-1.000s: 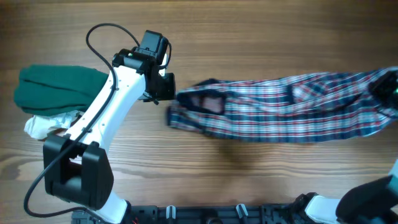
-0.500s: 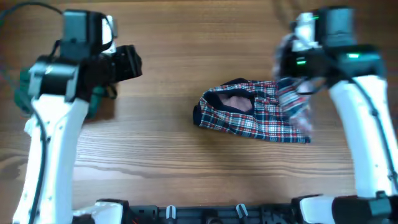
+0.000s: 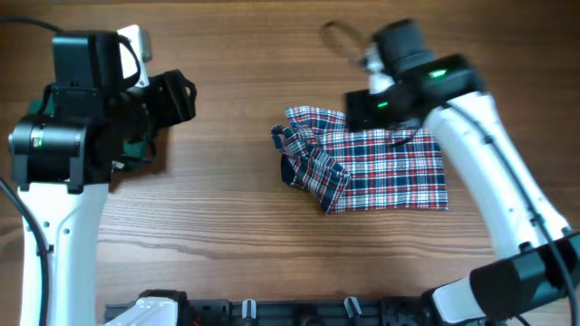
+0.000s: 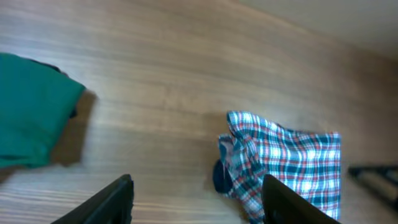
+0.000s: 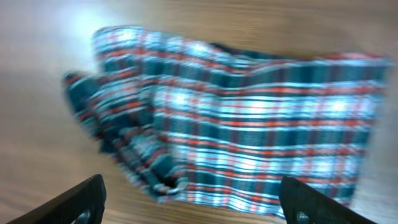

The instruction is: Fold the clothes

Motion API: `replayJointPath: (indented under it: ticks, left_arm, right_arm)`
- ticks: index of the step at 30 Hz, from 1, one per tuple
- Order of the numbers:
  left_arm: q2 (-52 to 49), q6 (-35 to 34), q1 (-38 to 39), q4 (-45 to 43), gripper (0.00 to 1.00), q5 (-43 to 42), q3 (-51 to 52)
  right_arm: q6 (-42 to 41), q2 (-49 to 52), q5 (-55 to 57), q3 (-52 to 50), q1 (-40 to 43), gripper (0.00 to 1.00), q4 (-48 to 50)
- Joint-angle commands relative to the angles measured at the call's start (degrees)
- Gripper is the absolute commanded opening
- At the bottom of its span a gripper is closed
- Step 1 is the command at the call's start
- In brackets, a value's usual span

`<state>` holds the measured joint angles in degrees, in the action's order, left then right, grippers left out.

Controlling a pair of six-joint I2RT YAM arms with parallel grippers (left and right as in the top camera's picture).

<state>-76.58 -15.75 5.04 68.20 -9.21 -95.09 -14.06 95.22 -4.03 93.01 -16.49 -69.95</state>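
One plaid shirt (image 3: 372, 167) lies bunched at the middle of the desk (image 3: 236, 226), a green garment (image 4: 31, 118) by the left edge. Both arms' jaws stand wide apart, gripping nothing.

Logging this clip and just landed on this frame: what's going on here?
Two robot arms are folding clothes on a wooden table. The plaid shirt lies near the centre as a rough, partly folded bundle, bunched at its left edge. The right gripper hovers open above it, holding nothing. The left gripper, also open and empty, is off to the left near a green garment.
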Motion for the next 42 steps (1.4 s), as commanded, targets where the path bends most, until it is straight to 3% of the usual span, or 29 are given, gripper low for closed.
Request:
replayJointPath:
  ticks: [1, 7, 9, 11, 12, 16, 20, 24, 29, 32, 37, 42]
  left_arm:
    - [-3.5, 0.5, 4.9, 2.0, 0.53, -3.4, -0.5]
    - [-19.0, 6.6, 20.2, -0.7, 0.09, -3.5, -0.3]
    - [-25.4, 9.1, 24.5, -4.7, 0.04, -4.0, -0.3]
    - [-29.6, 12.0, 27.2, -5.6, 0.04, -6.4, -0.3]
    - [-32.2, 14.4, 28.8, -5.6, 0.04, -8.2, -0.3]
    - [-36.2, 16.1, 32.3, -7.3, 0.04, -8.4, -0.3]
    - [-36.6, 16.2, 35.1, -14.6, 0.04, -8.3, -0.3]
    - [-38.8, 16.2, 36.0, -16.6, 0.05, -8.3, -0.1]
    - [-43.5, 17.1, 36.3, -7.9, 0.09, -7.4, 0.0]
    - [-45.0, 17.0, 35.7, 2.1, 0.04, -0.1, 0.0]
    - [-42.1, 11.1, 30.8, 16.6, 0.04, 8.5, 0.0]
    - [-34.2, 9.3, 24.1, 15.1, 0.04, 5.6, 0.0]
  right_arm:
    - [2.7, -0.8, -10.2, -0.3, 11.0, 0.89, -0.7]
    - [-0.8, -0.8, -9.6, -4.6, 16.6, 0.84, 0.3]
    - [-1.6, -0.8, -9.6, -5.7, 16.8, 0.56, 0.2]
    - [-1.7, -0.8, -9.6, -7.5, 16.8, 0.12, -0.4]
    - [-3.0, -0.8, -9.5, -10.3, 16.8, 0.05, 0.3]
    - [-7.3, 0.0, -10.4, -21.0, 16.8, 0.04, 9.1]
    - [-11.7, 1.8, -14.1, -32.6, 16.8, 0.04, 20.3]
    - [-14.0, 3.6, -14.1, -37.5, 16.8, 0.04, 26.4]
    - [-14.6, 3.8, -14.0, -38.5, 16.8, 0.04, 27.8]
    - [-14.6, 3.8, -13.8, -38.5, 16.8, 0.04, 28.0]
    - [-14.6, 3.8, -13.8, -38.5, 16.8, 0.04, 28.8]
    - [-14.1, 3.8, -14.1, -38.5, 16.8, 0.04, 28.6]
